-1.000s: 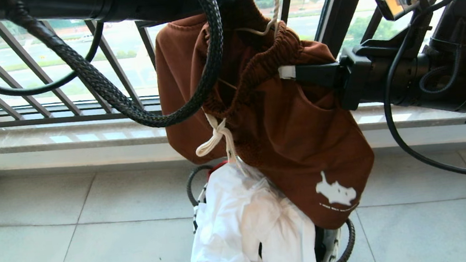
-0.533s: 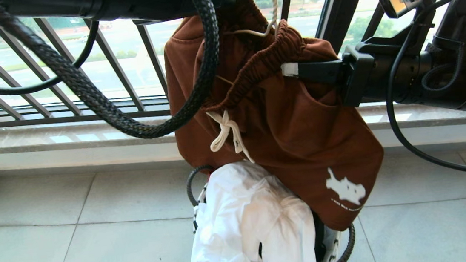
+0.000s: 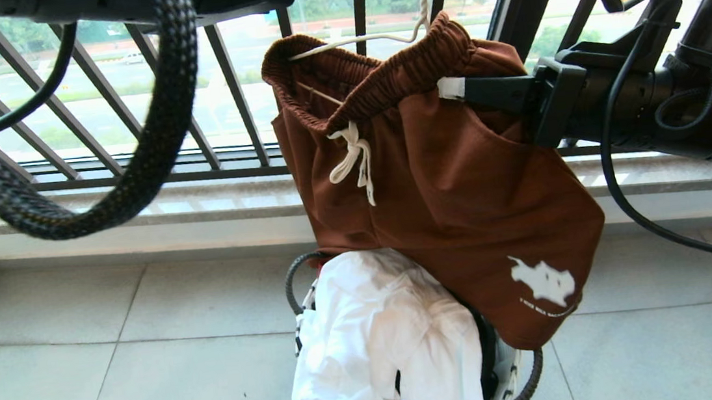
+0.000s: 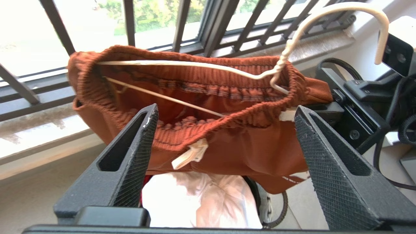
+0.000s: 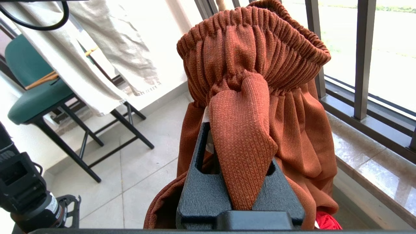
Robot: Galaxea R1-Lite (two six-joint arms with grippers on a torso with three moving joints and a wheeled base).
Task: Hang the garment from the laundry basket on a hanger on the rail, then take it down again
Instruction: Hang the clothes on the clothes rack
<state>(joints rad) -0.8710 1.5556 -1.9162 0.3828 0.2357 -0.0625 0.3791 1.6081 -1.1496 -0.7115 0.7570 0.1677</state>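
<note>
Now right gripper (image 3: 450,88) tight on garment (image 3: 462,216)

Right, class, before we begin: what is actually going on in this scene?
A two-armed robot is working with rust-brown shorts on a thin cream wire hanger, above a laundry basket holding a white cloth. The right gripper is shut on the waistband at one side. The left gripper stands wide open just in front of the waistband, holding nothing. The hanger's hook shows free in the left wrist view; no rail is visible.
</note>
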